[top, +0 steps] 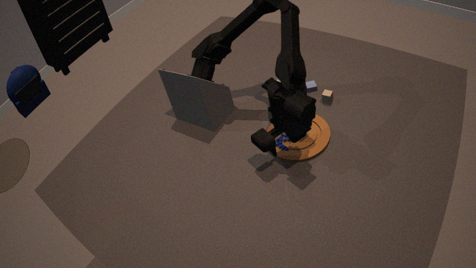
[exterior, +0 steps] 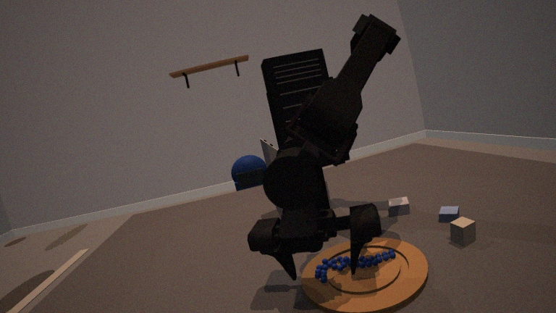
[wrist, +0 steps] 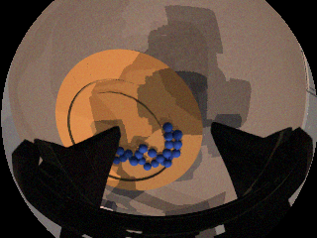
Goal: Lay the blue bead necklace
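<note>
The round orange bead board lies flat, with a thin ring groove. The blue bead necklace lies bunched on it as a narrow double row, bent near one end. In the wrist view the row crosses the area inside the groove, and the bent end lies at or just outside the ring's right side. My gripper is wide open above the board's edge, its fingers on either side of the bent end. The left finger in the wrist view hides the necklace's other end.
A pale blue block and a tan cube stand behind the board. A pinkish block is near them. A tilted grey panel stands by the arm's base.
</note>
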You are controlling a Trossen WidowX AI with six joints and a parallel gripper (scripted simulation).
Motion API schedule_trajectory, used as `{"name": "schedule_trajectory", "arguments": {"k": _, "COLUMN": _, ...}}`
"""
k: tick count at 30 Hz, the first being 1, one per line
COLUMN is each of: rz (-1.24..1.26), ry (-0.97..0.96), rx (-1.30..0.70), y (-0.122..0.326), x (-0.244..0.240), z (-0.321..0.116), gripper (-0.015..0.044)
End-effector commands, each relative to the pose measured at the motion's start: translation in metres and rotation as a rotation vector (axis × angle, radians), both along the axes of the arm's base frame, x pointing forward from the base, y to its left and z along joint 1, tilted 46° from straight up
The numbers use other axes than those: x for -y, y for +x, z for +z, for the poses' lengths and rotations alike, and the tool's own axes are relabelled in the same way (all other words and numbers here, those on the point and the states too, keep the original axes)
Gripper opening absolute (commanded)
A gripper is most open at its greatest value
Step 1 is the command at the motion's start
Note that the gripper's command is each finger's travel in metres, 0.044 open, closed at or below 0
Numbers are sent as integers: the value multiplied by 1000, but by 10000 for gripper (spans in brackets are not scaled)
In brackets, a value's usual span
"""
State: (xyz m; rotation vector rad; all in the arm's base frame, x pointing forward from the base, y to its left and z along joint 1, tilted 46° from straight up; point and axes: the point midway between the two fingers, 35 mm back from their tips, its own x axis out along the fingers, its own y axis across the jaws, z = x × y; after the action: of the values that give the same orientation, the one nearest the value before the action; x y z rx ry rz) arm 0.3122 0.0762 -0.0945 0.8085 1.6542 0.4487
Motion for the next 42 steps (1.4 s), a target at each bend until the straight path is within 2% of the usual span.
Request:
{"name": "schedule_trajectory", "arguments": {"k": 1, "rz": -2, "ry": 0, "rx": 4, "y": 1, "x": 3, "z": 2, "gripper": 440}}
{"name": "schedule_trajectory", "arguments": {"k": 15, "rz": -2, "ry": 0, "rx": 4, "y": 1, "x": 3, "z": 2, "gripper": 440}}
{"name": "schedule_trajectory", "arguments": {"k": 16, "rz": 9, "ry": 1, "rx": 16, "y": 0, "x": 3, "z": 2, "gripper": 414}}
{"name": "schedule_trajectory", "arguments": {"k": 18, "rz": 100, "ry": 11, "rx": 109, "y": -4, "x": 2, "z": 8, "gripper": 380}}
{"name": "schedule_trajectory", "arguments": {"k": 30, "rz": 876, "ry": 98, "rx": 906, "y": -41, "x": 1, "z": 50, "gripper": 380}}
{"name": "schedule_trajectory", "arguments": {"k": 42, "rz": 888, "ry": 100, "rx": 917, "y": -42, "x": 0, "z": 49, "gripper": 380}}
